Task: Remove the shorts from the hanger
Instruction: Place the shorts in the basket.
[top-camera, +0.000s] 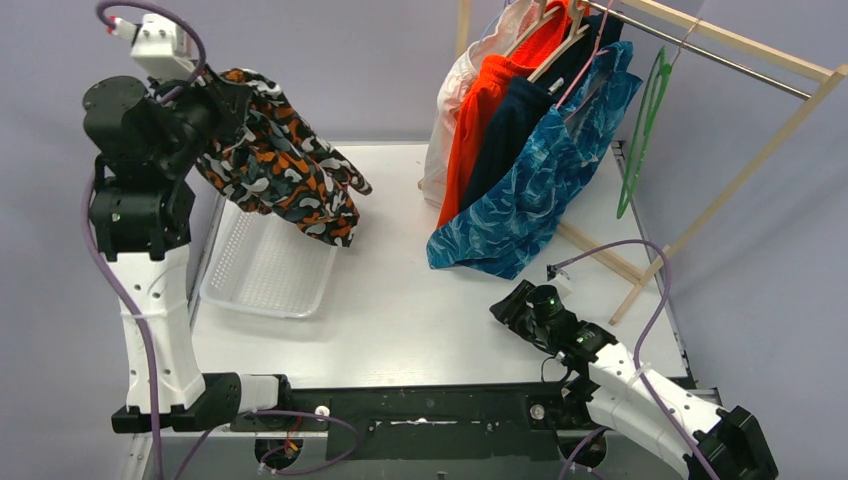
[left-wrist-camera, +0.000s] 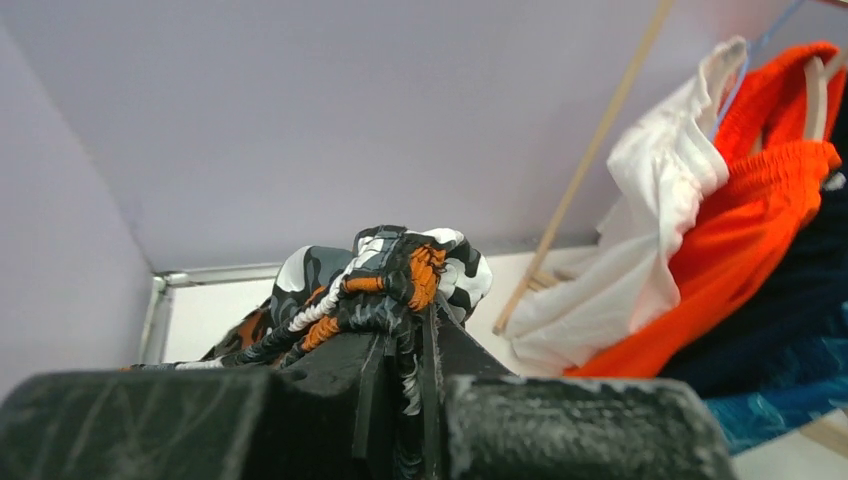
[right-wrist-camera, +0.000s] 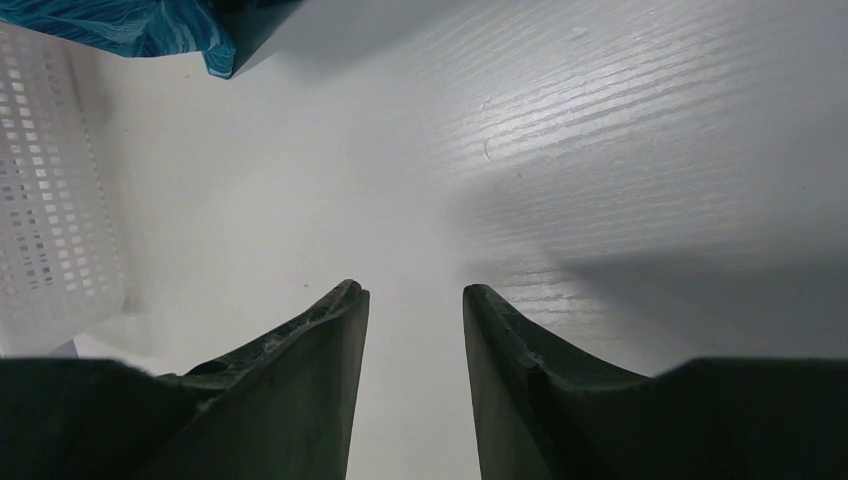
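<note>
My left gripper (top-camera: 215, 100) is raised high at the left, shut on the waistband of the orange-black-grey camouflage shorts (top-camera: 280, 165). They hang free of any hanger, above the basket. In the left wrist view the bunched waistband (left-wrist-camera: 400, 270) is pinched in my left gripper (left-wrist-camera: 425, 320). White (top-camera: 445, 130), orange (top-camera: 480, 110), navy (top-camera: 510, 120) and teal-blue patterned shorts (top-camera: 540, 190) hang from hangers (top-camera: 560, 40) on the rail. A green hanger (top-camera: 640, 130) hangs bare. My right gripper (top-camera: 510, 300) rests low over the table, open and holding nothing (right-wrist-camera: 412, 292).
A white perforated basket (top-camera: 265, 270) sits on the table under the camouflage shorts, and its wall (right-wrist-camera: 50, 200) shows in the right wrist view. The wooden rack (top-camera: 740, 60) stands at the back right, with its foot bar (top-camera: 600, 255) on the table near my right gripper.
</note>
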